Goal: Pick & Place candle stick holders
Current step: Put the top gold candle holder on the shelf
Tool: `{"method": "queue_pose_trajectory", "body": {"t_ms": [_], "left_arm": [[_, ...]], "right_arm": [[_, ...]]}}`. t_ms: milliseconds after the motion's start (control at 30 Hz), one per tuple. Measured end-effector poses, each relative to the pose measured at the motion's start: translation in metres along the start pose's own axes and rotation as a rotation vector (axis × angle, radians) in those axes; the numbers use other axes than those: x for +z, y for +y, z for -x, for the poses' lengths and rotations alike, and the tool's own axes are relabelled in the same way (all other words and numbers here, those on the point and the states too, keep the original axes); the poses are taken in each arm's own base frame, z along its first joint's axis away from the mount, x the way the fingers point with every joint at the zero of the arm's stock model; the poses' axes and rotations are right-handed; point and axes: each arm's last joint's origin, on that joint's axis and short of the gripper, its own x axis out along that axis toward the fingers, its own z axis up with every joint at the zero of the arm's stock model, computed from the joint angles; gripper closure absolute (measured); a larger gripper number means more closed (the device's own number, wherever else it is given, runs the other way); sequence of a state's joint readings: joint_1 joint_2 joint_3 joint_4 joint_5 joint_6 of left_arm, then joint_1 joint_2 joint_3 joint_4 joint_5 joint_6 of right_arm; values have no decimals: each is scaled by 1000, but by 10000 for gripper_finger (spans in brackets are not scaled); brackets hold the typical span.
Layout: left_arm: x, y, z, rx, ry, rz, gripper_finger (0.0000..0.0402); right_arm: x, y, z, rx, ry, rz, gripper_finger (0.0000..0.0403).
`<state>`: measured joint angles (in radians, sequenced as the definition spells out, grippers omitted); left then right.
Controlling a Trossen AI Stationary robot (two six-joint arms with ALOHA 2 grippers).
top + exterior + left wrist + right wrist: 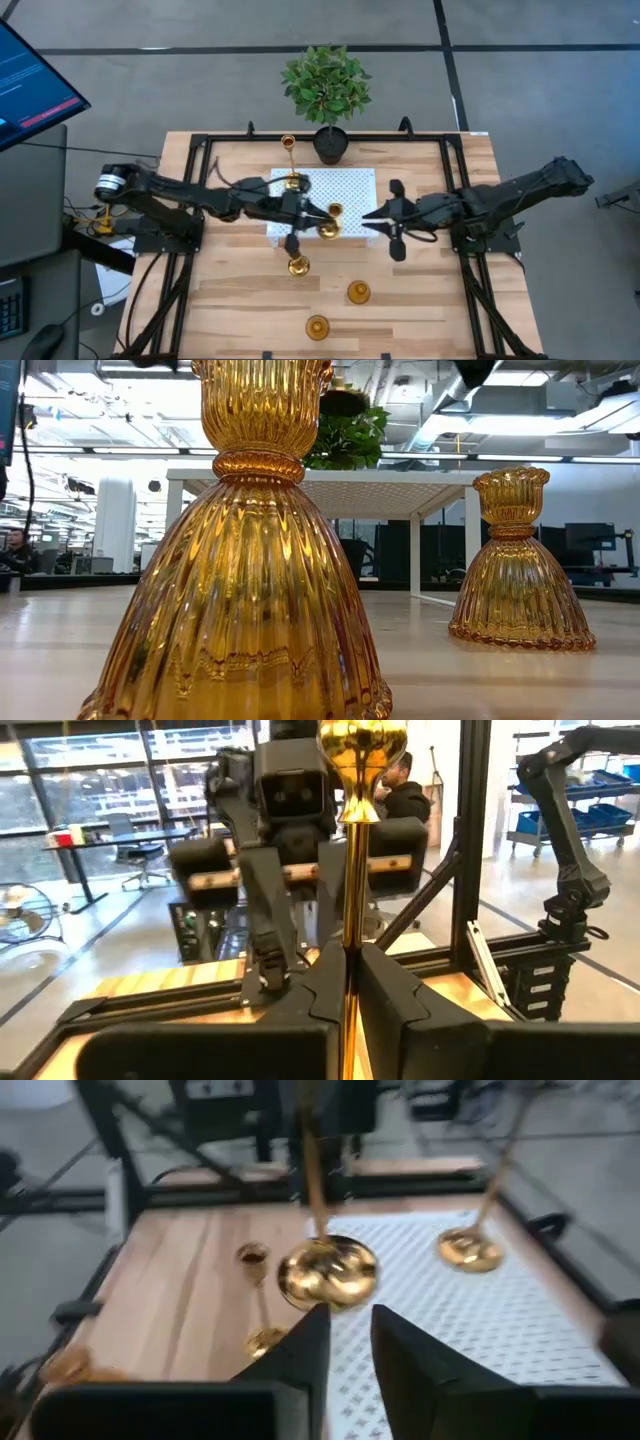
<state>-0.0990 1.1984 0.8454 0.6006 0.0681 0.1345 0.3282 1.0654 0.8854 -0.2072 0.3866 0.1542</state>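
Note:
My left gripper (314, 216) is over the white perforated stand (355, 185) and is shut on a gold thin-stemmed candle stick holder (328, 229). It faces my right gripper (368, 215), which is nearly shut and empty just short of it, fingers (300, 1355) level and pointing to the table's left. A second tall gold holder (291, 180) stands by its base on the stand's far left corner. Another gold holder (297, 265) is on the wood near the stand. Two amber ribbed holders (358, 292) (317, 326) stand near the front edge; the low view shows them close up (235, 560) (520, 565). My left gripper pinches the holder's thin stem (350, 920) between its two fingers (390, 990). The fingers come level from the table's left, and the stem stands upright across them, with the bulbous gold end (362, 750) at its top. The holder looks lifted clear of the stand.
A potted green plant (326, 85) stands at the table's far edge behind the stand. Black frame rails (195, 200) (455, 190) run along both sides of the table. A monitor (30, 85) is off the table's left. A person sits in the room beyond (405, 785).

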Motion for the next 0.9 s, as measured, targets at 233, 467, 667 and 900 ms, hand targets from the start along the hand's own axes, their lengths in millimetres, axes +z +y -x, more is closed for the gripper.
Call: {"method": "queue_pose_trajectory", "body": {"t_ms": [233,467,667,900], "left_arm": [[-2,1,64,200,-25,16,390],[-17,1,108,374,-37,59,390],[-34,0,119,440,-2,98,390],[-38,0,118,467,14,118,390]], "right_arm": [[-16,7,11,-154,-20,39,396],[-35,7,18,-235,-35,-7,400],[-43,7,19,-302,-54,-22,401],[-49,7,16,-310,-63,-34,402]]}}
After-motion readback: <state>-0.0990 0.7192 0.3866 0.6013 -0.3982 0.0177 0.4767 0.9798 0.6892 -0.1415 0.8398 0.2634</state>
